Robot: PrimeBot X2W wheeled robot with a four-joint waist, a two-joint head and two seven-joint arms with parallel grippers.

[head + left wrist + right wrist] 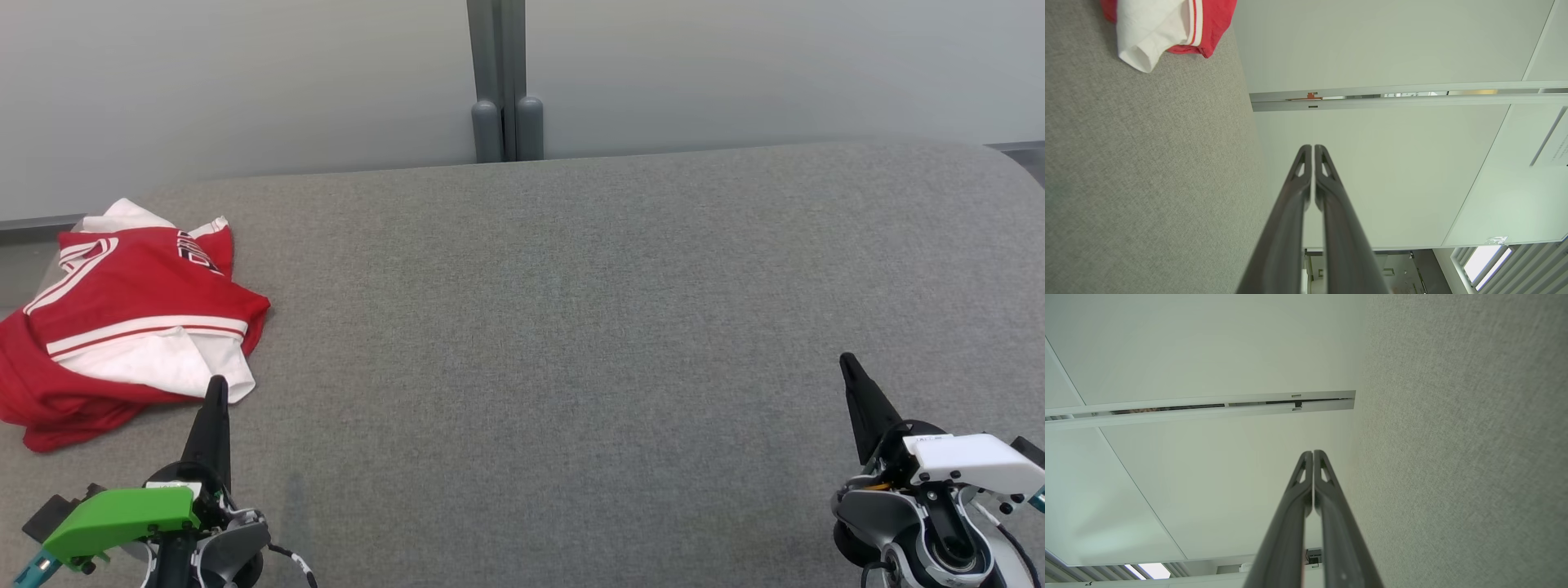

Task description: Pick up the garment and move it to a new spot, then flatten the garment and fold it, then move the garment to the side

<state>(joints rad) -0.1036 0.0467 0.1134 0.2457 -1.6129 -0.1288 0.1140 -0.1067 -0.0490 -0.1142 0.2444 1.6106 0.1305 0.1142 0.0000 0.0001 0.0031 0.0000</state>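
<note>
A red and white garment (122, 322) lies crumpled at the left edge of the grey fabric surface (571, 327). Its white sleeve and red hem also show in the left wrist view, the garment (1163, 28) sitting at the top left. My left gripper (216, 384) is at the lower left, shut and empty, its tip just in front of the garment's near white edge. My right gripper (846, 361) is at the lower right, shut and empty, far from the garment. In the wrist views, the left gripper (1313, 147) and right gripper (1313, 452) both have their fingers pressed together.
A pale wall (245, 73) rises behind the surface, with a grey post (506, 82) at its middle. The surface's far edge is rounded, and its far corners curve away at left and right.
</note>
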